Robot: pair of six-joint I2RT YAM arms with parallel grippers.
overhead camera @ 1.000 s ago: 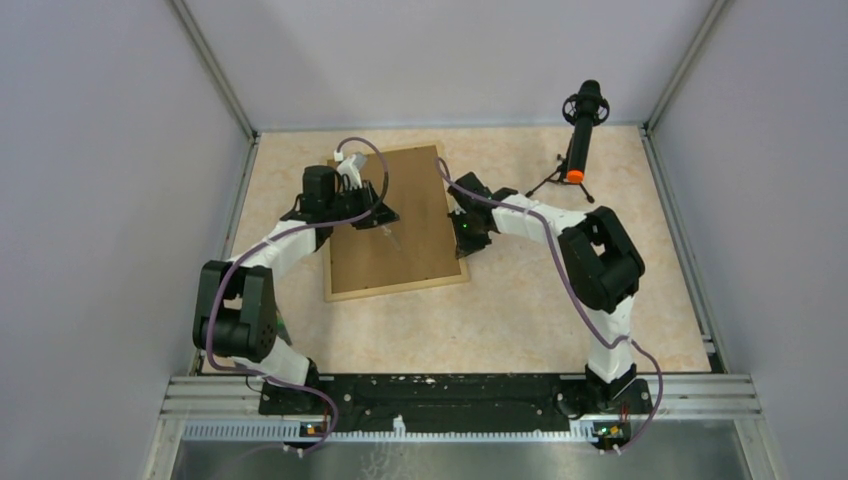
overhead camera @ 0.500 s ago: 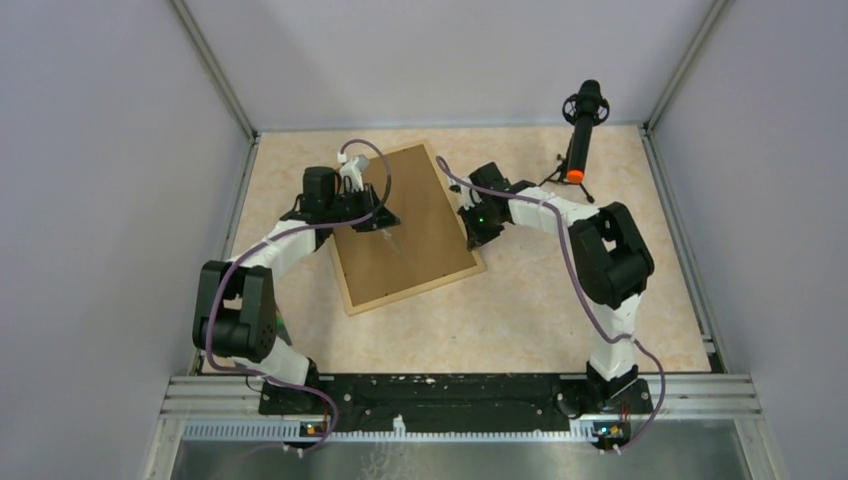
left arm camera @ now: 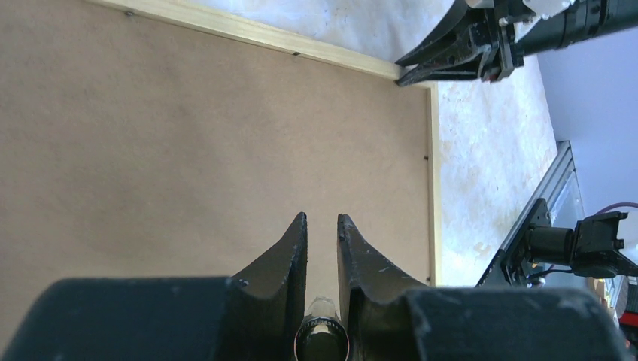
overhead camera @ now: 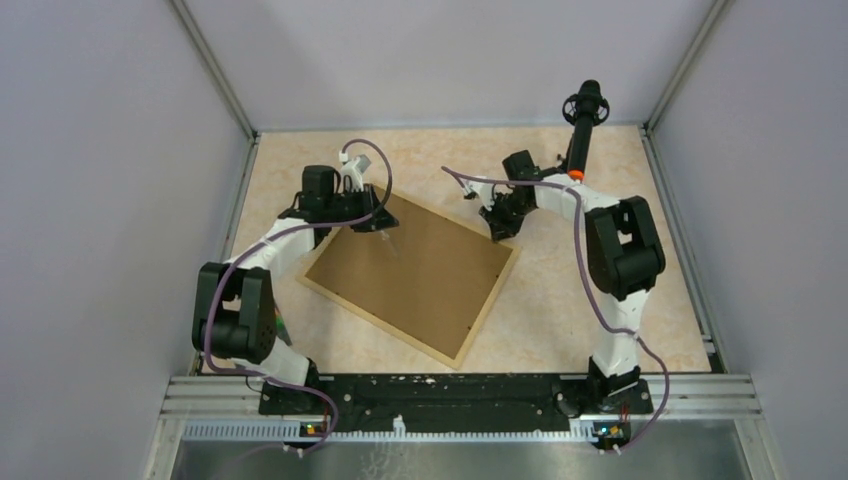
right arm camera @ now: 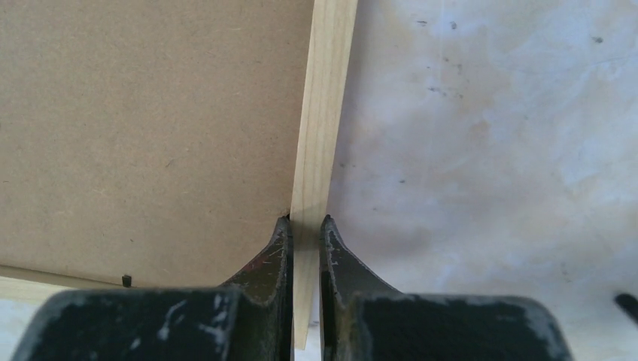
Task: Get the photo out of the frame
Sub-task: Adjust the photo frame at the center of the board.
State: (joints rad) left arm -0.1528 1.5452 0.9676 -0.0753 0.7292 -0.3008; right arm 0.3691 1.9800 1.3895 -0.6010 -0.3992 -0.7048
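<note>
The frame lies back side up on the table, turned at an angle, with brown fibreboard inside a light-wood rim. The photo is hidden under it. My right gripper is shut on the wood rim near the frame's far right corner, one finger on the fibreboard side and one on the outside. My left gripper sits over the fibreboard near the far left corner, its jaws almost together on a thin clear tube-like thing. The right gripper also shows in the left wrist view.
A black microphone with an orange band on a small tripod stands at the back right, close behind the right arm. Grey walls enclose the table on three sides. A metal rail carrying the arm bases runs along the near edge.
The frame has swung counter-clockwise in the top view, about the spot under my left gripper. My right gripper moved right and away with the rim in its jaws. The left gripper stayed put.
</note>
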